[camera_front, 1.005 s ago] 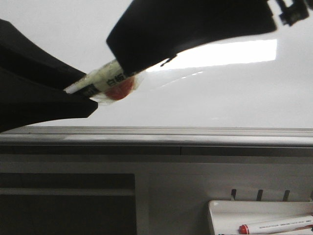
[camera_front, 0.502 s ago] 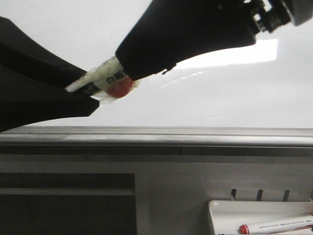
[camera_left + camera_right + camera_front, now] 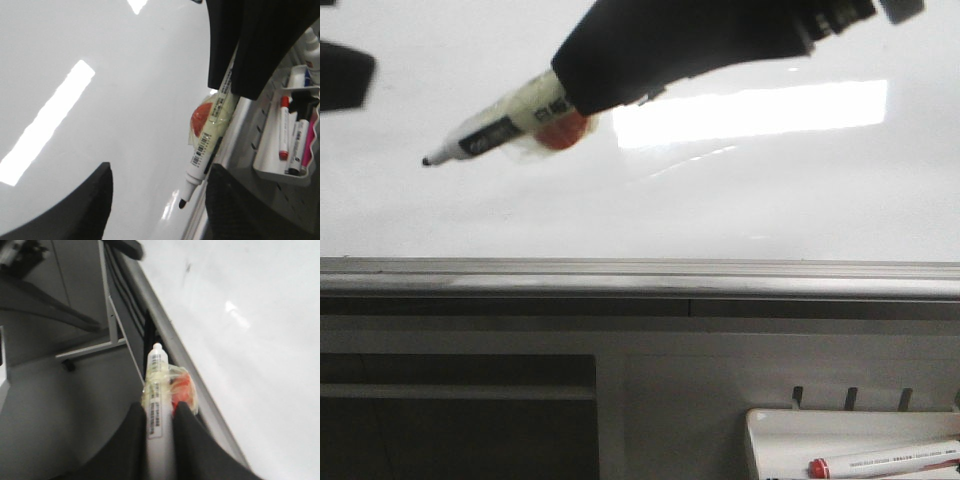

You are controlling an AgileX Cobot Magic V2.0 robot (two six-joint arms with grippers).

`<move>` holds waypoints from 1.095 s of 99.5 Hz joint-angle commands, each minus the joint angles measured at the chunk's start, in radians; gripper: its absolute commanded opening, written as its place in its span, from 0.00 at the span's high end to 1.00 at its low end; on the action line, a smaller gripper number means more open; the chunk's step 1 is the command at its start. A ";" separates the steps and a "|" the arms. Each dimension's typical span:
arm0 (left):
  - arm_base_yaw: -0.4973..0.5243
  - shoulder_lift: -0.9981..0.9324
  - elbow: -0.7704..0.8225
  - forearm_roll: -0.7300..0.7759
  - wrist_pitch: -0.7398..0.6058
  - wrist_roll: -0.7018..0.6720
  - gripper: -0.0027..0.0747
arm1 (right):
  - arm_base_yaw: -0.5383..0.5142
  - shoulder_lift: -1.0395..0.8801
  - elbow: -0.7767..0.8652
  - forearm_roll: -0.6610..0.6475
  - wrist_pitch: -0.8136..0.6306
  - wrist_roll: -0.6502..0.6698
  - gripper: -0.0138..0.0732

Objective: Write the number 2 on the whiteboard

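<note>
The whiteboard (image 3: 770, 210) is glossy white with a grey edge rail (image 3: 640, 270) and reflects a bright rectangle of light. No number 2 shows on it. My right gripper (image 3: 568, 88) is shut on a white marker (image 3: 505, 125) wrapped in tape with a red patch. The marker's bare black tip (image 3: 425, 160) points left, in front of the board. The right wrist view shows the marker (image 3: 157, 390) pinched between the fingers (image 3: 186, 435). My left gripper (image 3: 345, 78) is open and empty at the far left. In its wrist view the marker tip (image 3: 182, 202) hangs between its spread fingers (image 3: 80, 210).
A small white tray (image 3: 790, 425) hangs below the board at the lower right and holds a red-capped marker (image 3: 880, 462). In the left wrist view the tray (image 3: 270, 167) holds several markers. A grey panel wall (image 3: 640, 380) lies below the rail.
My left gripper has drawn back up and to the left, off the marker's end. The bare black tip now shows. My right gripper has shifted slightly with the marker.
</note>
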 commanded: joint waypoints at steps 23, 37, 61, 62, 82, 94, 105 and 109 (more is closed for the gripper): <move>0.085 -0.220 -0.025 -0.088 0.043 -0.060 0.84 | -0.033 -0.018 -0.034 0.001 -0.244 -0.008 0.92; 0.228 -0.216 -0.025 -0.150 0.029 -0.139 0.98 | -0.100 -0.016 -0.051 0.044 -0.188 -0.008 0.92; 0.412 -0.216 -0.025 -0.262 -0.072 -0.139 0.99 | -0.206 0.052 -0.123 0.073 -0.095 -0.007 0.92; 0.416 -0.216 -0.025 -0.264 -0.074 -0.139 0.99 | -0.206 0.059 -0.127 0.075 -0.092 -0.007 0.92; 0.465 -0.216 -0.025 -0.278 -0.078 -0.139 0.99 | -0.215 0.150 -0.182 0.082 -0.064 -0.007 0.92; 0.465 -0.216 -0.025 -0.278 -0.078 -0.139 0.99 | -0.215 0.183 -0.213 0.082 -0.084 -0.007 0.92; 0.465 -0.216 -0.025 -0.278 -0.078 -0.139 0.99 | -0.217 0.188 -0.217 0.073 -0.143 -0.007 0.92; 0.465 -0.216 -0.025 -0.278 -0.080 -0.139 0.99 | -0.224 0.185 -0.217 0.062 -0.150 -0.007 0.92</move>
